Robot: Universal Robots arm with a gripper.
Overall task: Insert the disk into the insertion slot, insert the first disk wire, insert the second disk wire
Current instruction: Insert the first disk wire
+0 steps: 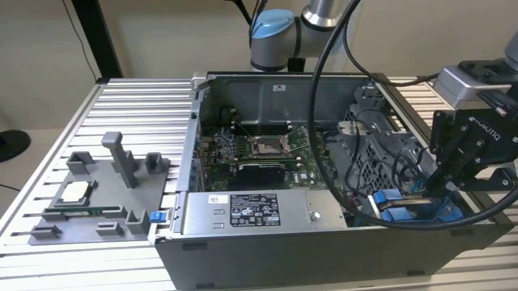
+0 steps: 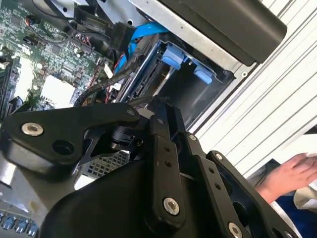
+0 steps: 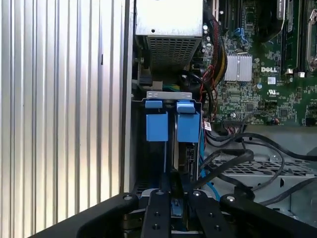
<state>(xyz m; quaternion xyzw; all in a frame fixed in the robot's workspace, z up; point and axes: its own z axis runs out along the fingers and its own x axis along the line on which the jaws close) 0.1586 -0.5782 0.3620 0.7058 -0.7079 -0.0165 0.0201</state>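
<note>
Currently tool (image 1: 435, 185) hangs just above blue-framed disk (image 3: 187, 128) seated in computer case (image 1: 324, 251) bay, exterior view's right; closed; holding anything: cannot tell.

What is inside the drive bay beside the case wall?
Two blue tabs show inside the bay, with a thin blue cable at its edge. The hand covers the near part; what lies deeper is hidden.

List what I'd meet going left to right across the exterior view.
grey parts tray → power-supply box → blue disk frames → hand
</note>
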